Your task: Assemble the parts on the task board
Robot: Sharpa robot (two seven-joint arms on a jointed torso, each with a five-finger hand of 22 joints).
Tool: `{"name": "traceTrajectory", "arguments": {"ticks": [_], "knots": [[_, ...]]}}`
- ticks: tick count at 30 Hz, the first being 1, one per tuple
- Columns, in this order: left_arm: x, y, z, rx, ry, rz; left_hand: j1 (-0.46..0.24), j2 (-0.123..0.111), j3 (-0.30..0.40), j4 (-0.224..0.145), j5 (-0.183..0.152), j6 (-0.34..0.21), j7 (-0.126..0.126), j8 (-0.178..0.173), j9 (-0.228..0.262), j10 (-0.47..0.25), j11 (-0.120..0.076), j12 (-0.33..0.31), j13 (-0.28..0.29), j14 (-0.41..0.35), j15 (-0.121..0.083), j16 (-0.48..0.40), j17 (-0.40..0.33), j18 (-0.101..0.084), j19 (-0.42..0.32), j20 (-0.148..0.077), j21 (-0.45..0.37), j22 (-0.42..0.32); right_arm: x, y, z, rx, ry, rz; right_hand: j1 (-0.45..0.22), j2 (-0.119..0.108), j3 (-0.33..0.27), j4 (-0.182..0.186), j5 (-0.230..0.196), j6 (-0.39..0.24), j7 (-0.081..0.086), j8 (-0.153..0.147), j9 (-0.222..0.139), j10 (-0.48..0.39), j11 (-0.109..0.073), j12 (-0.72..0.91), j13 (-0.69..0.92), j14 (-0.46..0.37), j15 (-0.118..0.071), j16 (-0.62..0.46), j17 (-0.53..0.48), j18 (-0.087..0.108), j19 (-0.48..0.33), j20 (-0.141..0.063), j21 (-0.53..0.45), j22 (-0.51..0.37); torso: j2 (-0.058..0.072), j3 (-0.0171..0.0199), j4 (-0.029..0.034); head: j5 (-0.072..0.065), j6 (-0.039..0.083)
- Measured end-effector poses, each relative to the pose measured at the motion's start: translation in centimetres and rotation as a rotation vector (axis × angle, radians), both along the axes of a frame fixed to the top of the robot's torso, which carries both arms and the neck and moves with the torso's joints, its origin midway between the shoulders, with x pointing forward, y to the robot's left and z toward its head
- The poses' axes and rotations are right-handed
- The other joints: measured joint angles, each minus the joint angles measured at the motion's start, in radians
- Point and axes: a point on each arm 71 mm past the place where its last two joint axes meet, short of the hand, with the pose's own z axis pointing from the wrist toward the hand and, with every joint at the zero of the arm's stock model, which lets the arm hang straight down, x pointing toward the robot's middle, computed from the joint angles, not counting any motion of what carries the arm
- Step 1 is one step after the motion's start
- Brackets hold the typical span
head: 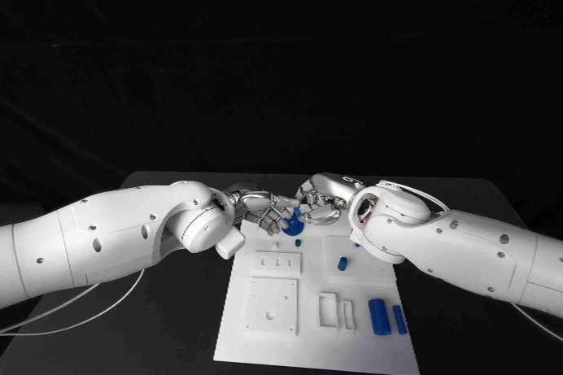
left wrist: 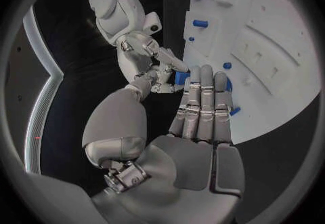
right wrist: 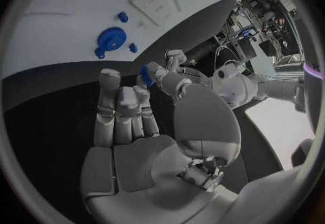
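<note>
both hands meet over the far end of the white task board [head: 315,326] on the black counter [head: 176,326]. the right hand pinches a small blue part [right wrist: 146,75]; the left hand hovers part open by a blue gear [head: 294,226]. two blue cylinders [head: 379,316] lie on the board's near right.

White task board [head: 272,342] lies flat on the table; a blue gear [head: 294,226] sits at its far edge, two blue cylinders [head: 379,316] lie side by side near its right edge
</note>
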Motion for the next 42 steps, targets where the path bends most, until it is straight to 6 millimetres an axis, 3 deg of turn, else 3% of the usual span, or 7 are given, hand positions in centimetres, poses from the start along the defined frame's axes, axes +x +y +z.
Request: {"name": "traceTrajectory", "arguments": {"ticks": [6,13,28,42], "knots": [[0.1,0.1,-0.1,0.024,0.011,0.005,0.002,0.013,-0.009,-0.001,0.0,0.0,0.0,0.0,-0.001,0.0,0.0,0.0,0.001,0.0,0.0,0.0,0.0,0.0,0.0,0.0,0.0,0.001,0.0,0.2,0.0,-0.003,-0.003,0.004,-0.001,0.002,0.0,0.0,0.0,0.0,0.0,0.0,0.0,0.0,0.0,0.0,0.0,0.0,0.0,0.0,0.0,0.0,0.0,0.0,0.0,0.0,0.0,0.0003,-0.0003,-0.004,-0.002],[0.2,0.2,-0.3,0.042,0.017,0.012,0.042,0.053,-0.04,-0.032,0.0,0.0,0.0,0.0,-0.006,0.0,0.0,-0.005,0.006,0.0,0.0,0.0,0.0,-0.001,-0.002,-0.002,0.004,0.001,-0.2,0.9,0.0,-0.002,-0.003,0.016,-0.002,0.003,0.001,-0.004,0.0,0.0,0.0,0.0,0.0,0.0,0.0,0.0,0.0,0.0,0.0,0.0,0.0,0.0,-0.002,0.002,0.0,0.0,-0.001,-0.0003,-0.0003,-0.009,-0.001],[0.4,0.1,-0.4,0.055,0.021,0.014,0.043,0.063,-0.051,-0.043,0.0,0.0,0.0,0.0,-0.009,0.0,0.0,-0.005,0.008,0.0,0.0,0.0,0.0,-0.003,-0.004,-0.004,0.004,0.0,-0.5,1.4,-0.1,-0.006,-0.005,0.03,-0.001,0.004,0.0,-0.005,0.0,0.0,0.0,0.0,0.0,0.0,0.0,-0.001,0.0,0.001,0.002,0.0,0.0,0.001,-0.002,0.002,0.0,0.0,0.0,-0.0002,0.0006,-0.011,-0.001],[0.4,-0.2,-0.5,0.06,0.015,0.005,0.059,0.096,-0.065,-0.065,0.0,0.007,0.0,0.0,-0.012,0.0,0.0,-0.005,0.013,0.0,0.0,0.004,-0.003,-0.008,-0.004,-0.004,0.004,0.0,-0.6,1.7,-0.2,-0.013,-0.007,0.038,-0.001,0.003,0.003,-0.008,0.0,0.0,0.0,0.0,0.0,0.0,0.0,-0.001,0.0,0.002,0.002,0.0,0.0,0.001,-0.002,0.002,0.0,0.0,0.0,0.0,0.0012,-0.01,-0.006]]}}
